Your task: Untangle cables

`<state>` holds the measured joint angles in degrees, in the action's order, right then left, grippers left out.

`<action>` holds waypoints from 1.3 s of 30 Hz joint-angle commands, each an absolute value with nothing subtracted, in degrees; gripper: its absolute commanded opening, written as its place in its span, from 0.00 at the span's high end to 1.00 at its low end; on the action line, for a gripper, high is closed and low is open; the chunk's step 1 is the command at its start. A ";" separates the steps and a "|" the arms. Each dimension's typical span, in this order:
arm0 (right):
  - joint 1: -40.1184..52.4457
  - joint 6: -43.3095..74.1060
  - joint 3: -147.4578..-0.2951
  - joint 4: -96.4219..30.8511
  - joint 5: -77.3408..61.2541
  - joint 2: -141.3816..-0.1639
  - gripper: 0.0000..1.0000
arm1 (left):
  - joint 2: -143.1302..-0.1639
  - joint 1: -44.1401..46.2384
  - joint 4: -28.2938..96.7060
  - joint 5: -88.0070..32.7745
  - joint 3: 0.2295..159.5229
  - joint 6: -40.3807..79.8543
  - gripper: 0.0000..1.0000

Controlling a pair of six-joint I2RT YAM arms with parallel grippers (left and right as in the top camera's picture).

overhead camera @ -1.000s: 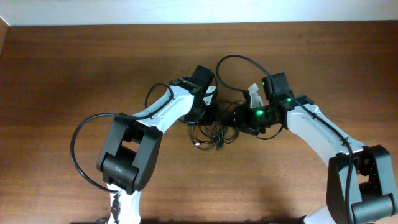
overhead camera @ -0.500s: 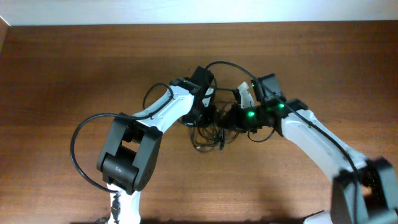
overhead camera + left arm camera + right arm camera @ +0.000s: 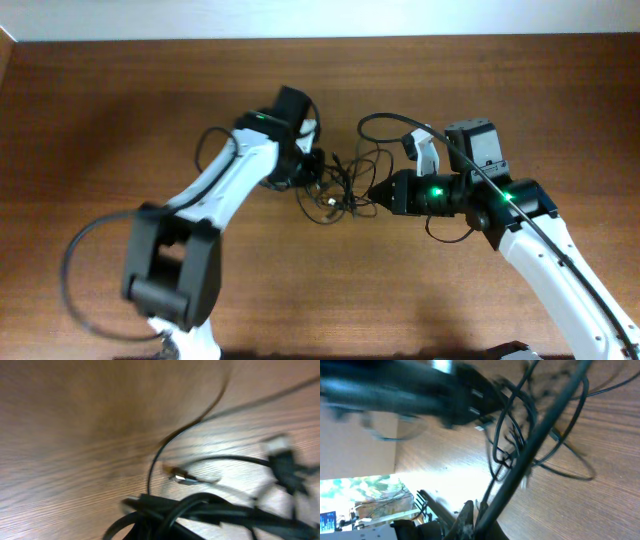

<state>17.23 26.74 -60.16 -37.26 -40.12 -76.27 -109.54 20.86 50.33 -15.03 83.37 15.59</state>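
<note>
The left arm has drawn away from the right since a second ago, and the cables (image 3: pixel 340 190) now stretch between them on the table (image 3: pixel 100 100).

Overhead: left gripper (image 3: pixel 308 172) at the tangle's left edge, right gripper (image 3: pixel 374 196) at its right edge, both closed.

Left wrist: blurred. Dark strands bunch at the lower edge and one metal plug (image 3: pixel 180 478) lies free. Whether a strand is pinched cannot be told.

Right wrist: jaws clamped on one strand, loose loops beyond.

Handling: separate slowly and stop if a knot cinches tighter.

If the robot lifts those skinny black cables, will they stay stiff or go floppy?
Probably floppy: the cables lie in loose loops. They look thin, so likely light. Being tangled together, they'd probably lift as one clump.
</note>
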 commanded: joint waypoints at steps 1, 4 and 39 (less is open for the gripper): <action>16.86 25.26 -61.01 -38.24 -39.53 -78.32 0.87 | -102.78 19.70 50.22 -15.92 84.88 14.52 1.00; 16.91 25.26 -61.01 -39.53 -38.92 -81.62 0.96 | -102.59 19.75 50.24 -19.18 84.73 14.50 1.00; 12.78 -3.84 -61.06 -30.87 -55.48 -94.04 0.89 | -103.33 19.81 67.77 -54.35 84.38 -43.53 1.00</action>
